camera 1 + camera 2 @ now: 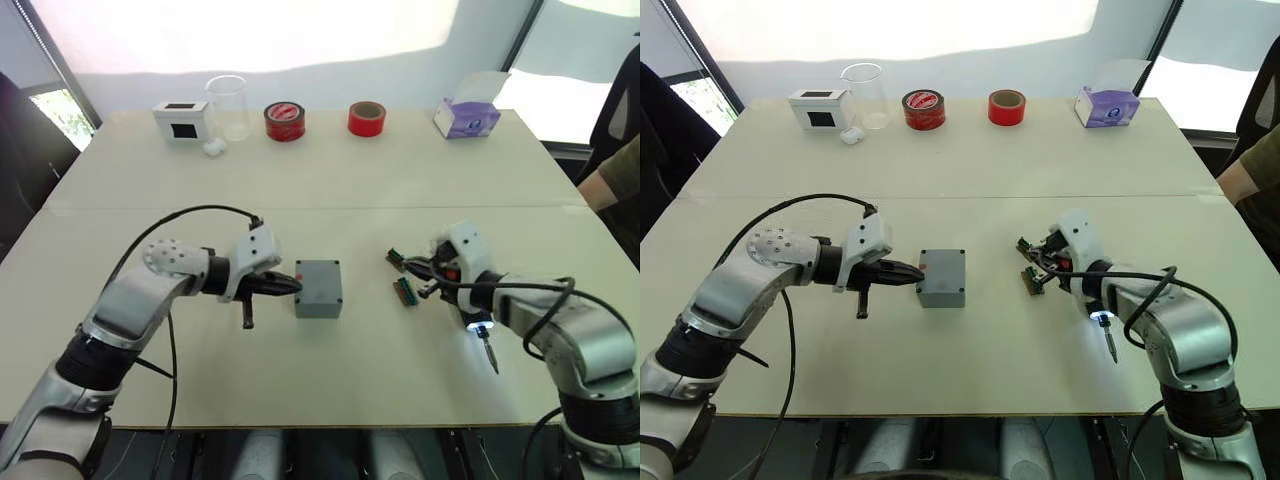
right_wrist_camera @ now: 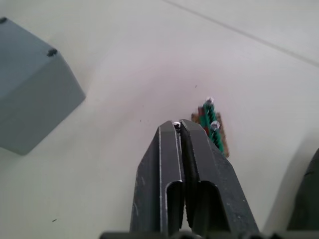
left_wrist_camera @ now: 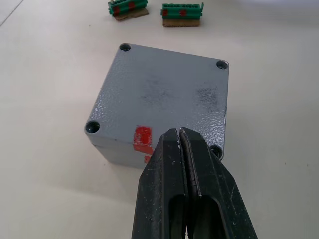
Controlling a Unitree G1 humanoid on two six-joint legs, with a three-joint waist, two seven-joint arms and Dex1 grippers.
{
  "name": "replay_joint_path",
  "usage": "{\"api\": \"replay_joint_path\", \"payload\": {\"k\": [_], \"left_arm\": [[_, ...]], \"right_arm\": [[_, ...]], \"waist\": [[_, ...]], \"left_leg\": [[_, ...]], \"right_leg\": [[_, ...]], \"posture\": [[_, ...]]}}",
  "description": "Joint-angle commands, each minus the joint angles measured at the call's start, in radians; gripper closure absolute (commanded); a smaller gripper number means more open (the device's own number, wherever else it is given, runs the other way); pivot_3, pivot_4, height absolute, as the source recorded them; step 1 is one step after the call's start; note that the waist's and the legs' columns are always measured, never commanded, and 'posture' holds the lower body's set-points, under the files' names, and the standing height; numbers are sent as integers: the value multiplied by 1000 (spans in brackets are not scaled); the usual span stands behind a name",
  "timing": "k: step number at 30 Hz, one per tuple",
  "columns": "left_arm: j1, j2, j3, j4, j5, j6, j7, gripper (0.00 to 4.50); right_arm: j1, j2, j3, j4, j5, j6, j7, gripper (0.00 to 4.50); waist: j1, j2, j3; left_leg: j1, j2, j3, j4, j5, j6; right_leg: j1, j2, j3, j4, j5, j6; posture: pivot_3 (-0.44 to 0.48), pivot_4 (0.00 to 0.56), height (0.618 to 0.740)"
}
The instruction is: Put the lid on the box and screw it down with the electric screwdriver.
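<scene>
The lid (image 3: 164, 99) already sits flush on the box (image 1: 319, 288), screw holes lined up. The left gripper (image 1: 291, 285), fingers pressed together and empty, touches the box's side, likely steadying it. Right of the box, the right gripper (image 2: 178, 125), clenched, holds a tiny screw; the electric screwdriver (image 1: 482, 335) glows nearby.

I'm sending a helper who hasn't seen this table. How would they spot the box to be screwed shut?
On the table's near half, the box sits just beyond the left gripper. It is grey and square with corner screw holes, unlike the white box at the far edge.
</scene>
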Motion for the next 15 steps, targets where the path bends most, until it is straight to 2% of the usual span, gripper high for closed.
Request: {"api": "replay_joint_path", "payload": {"k": [1,7,15], "left_arm": [[-33,23,79,15,-41,18,-9,4500],[-30,42,170,32,-111,75,-3,4500],[19,51,205,-34,-141,118,43,4500]], "right_arm": [[-68,39,7,-44,58,8,6,4473],[-137,148,145,3,54,-51,7,4473],[-150,155,210,75,19,-129,26,4473]], "waist": [[-1,0,0],[-1,0,0],[-2,0,0]], "left_leg": [[0,0,0,0,0,0],[0,0,0,0,0,0],[0,-1,0,1,0,0]], "right_leg": [[0,0,0,0,0,0],[-1,0,0,1,0,0],[-1,0,1,3,0,0]], "posture": [[0,150,740],[0,150,740],[0,150,740]]}}
